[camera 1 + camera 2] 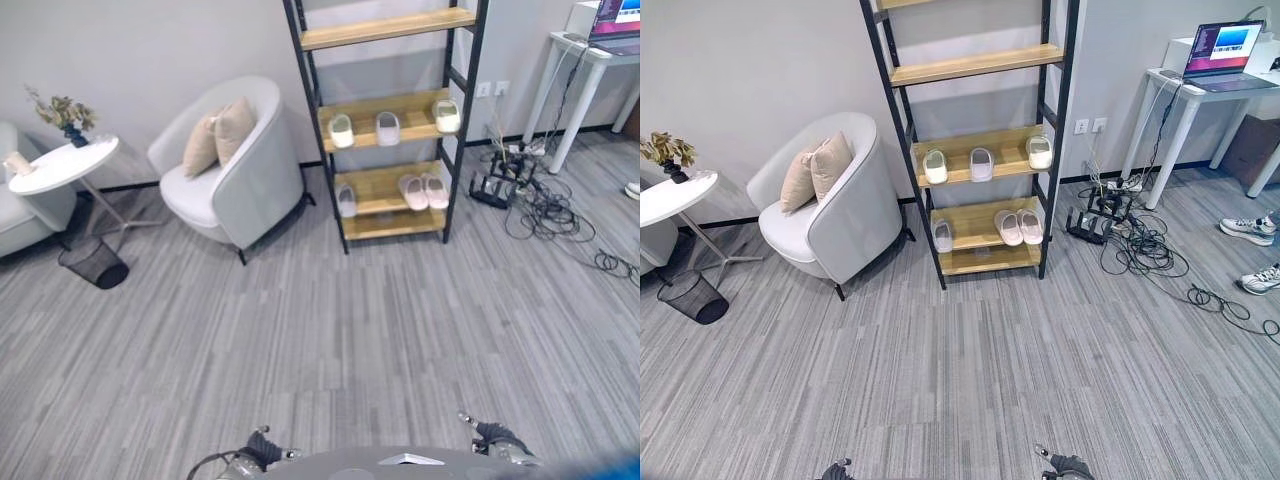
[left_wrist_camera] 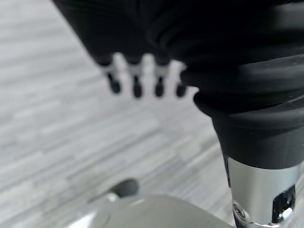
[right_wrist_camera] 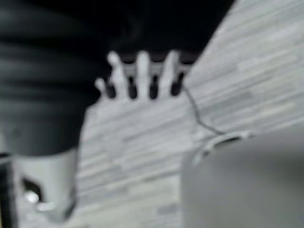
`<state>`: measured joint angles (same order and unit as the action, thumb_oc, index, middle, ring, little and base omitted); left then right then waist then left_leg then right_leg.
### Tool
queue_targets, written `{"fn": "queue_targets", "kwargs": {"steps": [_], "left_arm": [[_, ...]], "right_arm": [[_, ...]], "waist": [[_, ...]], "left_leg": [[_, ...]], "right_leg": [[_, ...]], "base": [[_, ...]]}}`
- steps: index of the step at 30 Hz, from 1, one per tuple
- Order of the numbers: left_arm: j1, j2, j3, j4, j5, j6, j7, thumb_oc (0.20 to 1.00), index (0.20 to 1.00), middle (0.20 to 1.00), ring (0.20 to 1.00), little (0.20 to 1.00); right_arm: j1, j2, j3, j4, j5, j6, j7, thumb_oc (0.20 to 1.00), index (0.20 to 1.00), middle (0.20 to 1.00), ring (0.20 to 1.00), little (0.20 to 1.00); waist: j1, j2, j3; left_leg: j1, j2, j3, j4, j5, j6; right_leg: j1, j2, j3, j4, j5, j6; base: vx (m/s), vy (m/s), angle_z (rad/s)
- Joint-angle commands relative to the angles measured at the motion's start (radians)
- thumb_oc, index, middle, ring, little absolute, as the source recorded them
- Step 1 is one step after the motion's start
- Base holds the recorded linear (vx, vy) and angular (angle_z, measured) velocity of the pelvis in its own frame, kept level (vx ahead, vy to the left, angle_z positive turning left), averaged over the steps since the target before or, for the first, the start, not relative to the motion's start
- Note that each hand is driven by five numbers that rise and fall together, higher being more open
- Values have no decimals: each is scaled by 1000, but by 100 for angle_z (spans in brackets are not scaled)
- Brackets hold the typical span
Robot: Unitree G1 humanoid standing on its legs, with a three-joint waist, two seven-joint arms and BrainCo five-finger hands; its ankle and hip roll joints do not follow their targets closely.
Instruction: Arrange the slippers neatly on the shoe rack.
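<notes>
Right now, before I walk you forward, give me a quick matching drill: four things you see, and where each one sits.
Things:
1. pink slipper pair
2. laptop
3. black wire bin
4. beige cushions

Places:
A. on the armchair
B. lowest shelf of the shoe rack
C. on the white desk
D. on the floor under the round side table

Pairs: 1-B, 2-C, 3-D, 4-A

six slippers [image 1: 981, 164], one shoe rack [image 1: 975, 65], two armchairs [image 1: 840, 225]
</notes>
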<state>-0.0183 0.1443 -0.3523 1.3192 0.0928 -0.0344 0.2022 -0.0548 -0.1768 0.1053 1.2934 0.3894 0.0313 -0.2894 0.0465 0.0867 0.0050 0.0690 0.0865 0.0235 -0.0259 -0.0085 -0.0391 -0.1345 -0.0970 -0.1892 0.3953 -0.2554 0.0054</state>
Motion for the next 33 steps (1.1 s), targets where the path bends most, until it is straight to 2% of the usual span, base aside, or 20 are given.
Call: {"fn": "queue_targets", "kwargs": {"steps": [1,7,8,12,14,15,16,17,18,19,20,22,24,25,26,27,30,31,32,33], "left_arm": [[-17,4,3,26,40,-13,-3,1000,1000,1000,1000,1000],[-18,10,-22,6,76,-15,1,1000,1000,1000,1000,1000],[-20,23,-27,-18,78,-21,1,1000,1000,1000,1000,1000],[-37,44,-20,-72,38,-40,0,1000,1000,1000,1000,1000],[-47,54,-18,-88,35,-46,3,1000,1000,1000,1000,1000],[-54,64,-19,-112,40,-49,3,1000,1000,1000,1000,1000],[-54,65,-19,-112,40,-48,3,1000,1000,1000,1000,1000],[-63,76,-25,-159,37,-49,15,1000,1000,1000,1000,1000],[-65,79,-26,-178,30,-50,23,1000,1000,1000,1000,1000],[-65,83,-28,-186,30,-50,31,1000,1000,1000,1000,1000],[-61,85,-27,-200,28,-52,35,1000,1000,1000,1000,1000],[-40,79,-26,-212,21,-57,46,1000,1000,1000,1000,1000],[-37,70,-24,-188,15,-52,55,1000,1000,1000,1000,1000],[-37,70,-24,-187,14,-52,56,1000,1000,1000,1000,1000],[-36,67,-22,-169,13,-46,61,1000,1000,1000,1000,1000],[-18,59,3,-104,26,-41,71,1000,1000,1000,1000,1000],[-11,53,30,-52,27,-38,84,1000,1000,1000,1000,1000],[-11,55,57,-27,14,-33,93,1000,1000,1000,1000,1000],[-11,56,57,-27,14,-33,93,1000,1000,1000,1000,1000],[-12,56,65,-22,7,-30,94,1000,1000,1000,1000,1000]], "right_arm": [[-54,45,24,63,-35,-27,9,1000,1000,1000,1000,1000],[-71,14,59,-61,-89,-43,3,1000,1000,1000,1000,1000],[-99,-37,70,-161,-136,-54,-12,1000,1000,1000,1000,1000],[-129,-65,142,-254,-250,-54,-4,1000,1000,1000,1000,1000],[-139,-76,163,-286,-284,-59,3,1000,1000,1000,1000,1000],[-130,-90,162,-303,-303,-65,-1,1000,1000,1000,1000,1000],[-129,-90,161,-303,-303,-65,-1,1000,1000,1000,1000,1000],[-116,-97,151,-336,-303,-73,-21,1000,1000,1000,1000,1000],[-109,-102,147,-356,-300,-75,-29,1000,1000,1000,1000,1000],[-101,-108,145,-372,-301,-76,-36,1000,1000,1000,1000,1000],[-93,-109,146,-384,-301,-80,-41,1000,1000,1000,1000,1000],[-86,-102,152,-388,-300,-83,-55,1000,1000,1000,1000,1000],[-91,-99,163,-386,-307,-85,-66,1000,1000,1000,1000,1000],[-91,-98,163,-386,-308,-85,-67,1000,1000,1000,1000,1000],[-93,-98,171,-383,-316,-86,-74,1000,1000,1000,1000,1000],[-103,-95,183,-378,-342,-83,-64,1000,1000,1000,1000,1000],[-115,-87,185,-378,-367,-78,-70,1000,1000,1000,1000,1000],[-122,-75,172,-378,-354,-85,-70,1000,1000,1000,1000,1000],[-122,-74,172,-378,-354,-85,-70,1000,1000,1000,1000,1000],[-127,-67,172,-374,-349,-87,-68,1000,1000,1000,1000,1000]], "waist": [[-3,-93,48],[-7,-92,63],[-9,-86,79],[-2,-82,109],[-1,-87,124],[7,-95,142],[7,-94,142],[17,-104,177],[19,-109,193],[17,-112,201],[21,-112,205],[40,-108,197],[61,-94,188],[62,-97,192],[71,-91,188],[76,-92,160],[85,-120,130],[92,-137,111],[94,-138,111],[97,-146,106]], "left_leg": [[45,-32,-6,-61,-13,-10],[48,-21,-3,-61,-13,-18],[54,-8,-1,-61,-11,-19],[35,9,-8,-24,-10,-20],[-1,16,-7,54,-29,-28],[-56,20,-3,199,-39,-41],[-60,21,-4,206,-42,-41],[-167,28,-24,404,24,-39],[-212,19,-25,483,57,-28],[-255,12,-24,532,62,-25],[-290,-5,-20,527,48,-19],[-332,-42,-19,408,13,-11],[-344,-39,-48,246,76,-31],[-335,-42,-46,235,82,-31],[-354,-37,-59,165,104,-35],[-306,-40,-82,72,119,-24],[-318,-85,-76,143,87,-3],[-293,-110,-59,162,45,27],[-293,-110,-57,163,44,27],[-281,-126,-52,167,27,45]], "right_leg": [[268,-30,-8,-483,239,117],[273,-24,-8,-483,236,112],[257,-20,1,-439,220,104],[209,-15,9,-341,176,83],[195,-9,17,-307,153,70],[207,3,28,-305,131,49],[207,4,28,-305,131,49],[225,9,25,-303,123,25],[237,9,23,-304,115,13],[243,12,22,-301,104,6],[251,12,25,-303,95,8],[280,12,34,-325,76,24],[315,22,39,-347,67,36],[319,19,40,-349,67,36],[333,23,41,-356,61,42],[350,21,59,-356,48,61],[352,-26,66,-320,64,94],[329,-58,86,-244,110,120],[327,-59,88,-242,109,121],[305,-75,94,-179,164,136]], "base": [[0,0,0],[30,-86,-1],[44,-142,-3],[2,-135,-11],[34,-220,1],[65,-216,4],[79,-311,5],[55,-210,-3],[97,-238,8],[136,-90,8],[198,-20,8],[306,76,-10],[264,99,-15],[174,72,-40],[349,191,-65],[448,276,-69],[418,290,-73],[357,265,-49],[376,299,-20],[215,201,-5]]}}
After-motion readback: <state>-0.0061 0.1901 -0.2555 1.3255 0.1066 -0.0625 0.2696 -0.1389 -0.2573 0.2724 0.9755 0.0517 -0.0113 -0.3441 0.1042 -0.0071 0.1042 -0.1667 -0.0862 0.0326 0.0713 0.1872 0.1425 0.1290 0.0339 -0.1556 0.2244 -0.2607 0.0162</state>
